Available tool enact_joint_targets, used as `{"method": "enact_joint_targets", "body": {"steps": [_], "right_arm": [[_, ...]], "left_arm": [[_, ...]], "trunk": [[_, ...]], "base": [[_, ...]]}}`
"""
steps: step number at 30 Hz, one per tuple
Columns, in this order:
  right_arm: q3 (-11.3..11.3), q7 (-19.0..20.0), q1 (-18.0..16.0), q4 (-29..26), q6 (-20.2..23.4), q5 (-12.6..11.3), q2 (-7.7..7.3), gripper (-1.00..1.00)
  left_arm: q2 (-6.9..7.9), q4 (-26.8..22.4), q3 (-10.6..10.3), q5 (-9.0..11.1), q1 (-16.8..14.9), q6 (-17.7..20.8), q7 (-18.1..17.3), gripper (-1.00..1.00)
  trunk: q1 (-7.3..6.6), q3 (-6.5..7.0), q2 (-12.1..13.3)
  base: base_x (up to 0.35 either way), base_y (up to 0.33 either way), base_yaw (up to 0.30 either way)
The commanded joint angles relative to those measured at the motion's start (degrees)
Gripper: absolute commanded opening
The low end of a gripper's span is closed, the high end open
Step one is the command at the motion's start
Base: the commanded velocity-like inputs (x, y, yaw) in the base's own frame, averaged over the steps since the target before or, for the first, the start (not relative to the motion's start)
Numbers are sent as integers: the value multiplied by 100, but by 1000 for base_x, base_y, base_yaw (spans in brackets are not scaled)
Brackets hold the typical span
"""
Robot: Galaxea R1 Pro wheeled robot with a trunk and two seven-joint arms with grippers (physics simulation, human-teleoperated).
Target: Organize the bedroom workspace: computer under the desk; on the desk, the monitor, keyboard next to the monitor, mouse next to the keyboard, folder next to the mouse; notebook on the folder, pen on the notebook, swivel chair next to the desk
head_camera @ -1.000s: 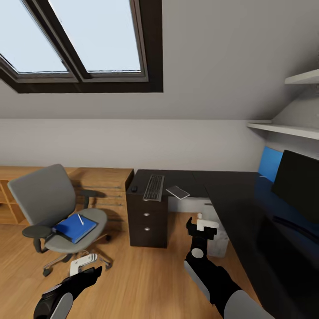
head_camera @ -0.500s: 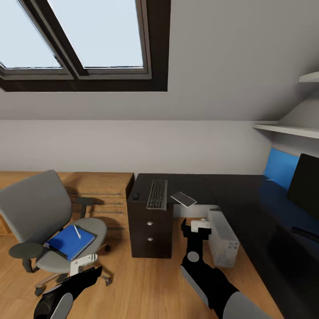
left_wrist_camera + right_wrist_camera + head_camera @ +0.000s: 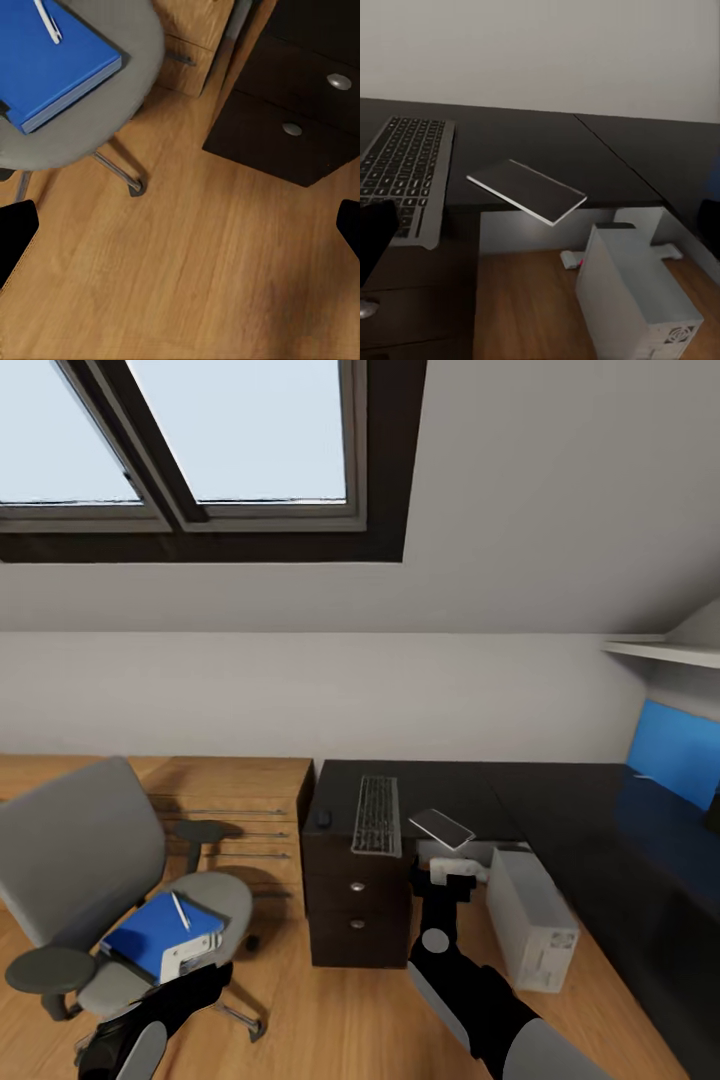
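Folder (image 3: pixel 150 942) lying on chair (image 3: pixel 95 860) seat, pen (image 3: pixel 180 910) on top. Left gripper (image 3: pixel 188 958) hovering near seat's front edge, jaws wide apart, holding nothing. Judging: lift pen first, then folder. Right gripper (image 3: pixel 452 875) idling, jaws wide apart.

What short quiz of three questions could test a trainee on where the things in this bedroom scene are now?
1. True or false: the pen lies on the folder.
2. What does the folder rest on? A) the desk B) the swivel chair seat C) the floor
3. Fill in: the notebook juts out over the edge of the ____.

Key
1. True; the white pen rests on the blue folder.
2. B; it is on the swivel chair.
3. desk; the keyboard lies nearby on the same surface, and the computer stands on the floor below.
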Motion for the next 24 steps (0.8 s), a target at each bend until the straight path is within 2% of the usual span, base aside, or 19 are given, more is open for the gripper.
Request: {"method": "enact_joint_targets", "body": {"steps": [1, 9, 14, 15, 19, 20, 23, 24], "right_arm": [[24, -26, -9, 6, -55, -64, -2, 100], [12, -26, -9, 9, -73, -72, -2, 100], [23, -26, -9, 0, -292, -56, -2, 100], [26, -31, -9, -1, -332, -59, -2, 100], [25, -34, -9, -6, -341, -54, -2, 100], [8, -27, -9, -22, -477, -108, -7, 100], [-23, 110, -9, -19, -513, -277, -7, 100], [-54, 296, -9, -14, -521, -512, -9, 100]], "left_arm": [[6, -5, -17, 60, -4, 6, 57, 100], [1, 0, -92, 67, -4, 13, 54, 100], [6, -23, -286, 61, -4, 13, 37, 100], [6, -193, -419, 66, -4, 15, 22, 100], [-1, -253, -471, 68, -4, 21, 37, 100], [-97, -292, -464, 60, -4, 15, 57, 100], [-98, -294, -466, 60, -4, 15, 83, 100], [-98, -295, -468, 60, -4, 16, 96, 100]], "trunk": [[4, -7, -5], [4, -7, -5], [4, -7, -5], [26, -25, -45], [114, -97, -206], [136, -115, -246], [202, -169, -366], [224, -187, -406]], "base": [[297, 225, 0], [257, 193, 0], [52, 38, 0], [2, 1, 0], [0, 0, 0], [0, 0, 0], [0, 0, 0], [0, 0, 0]]}}
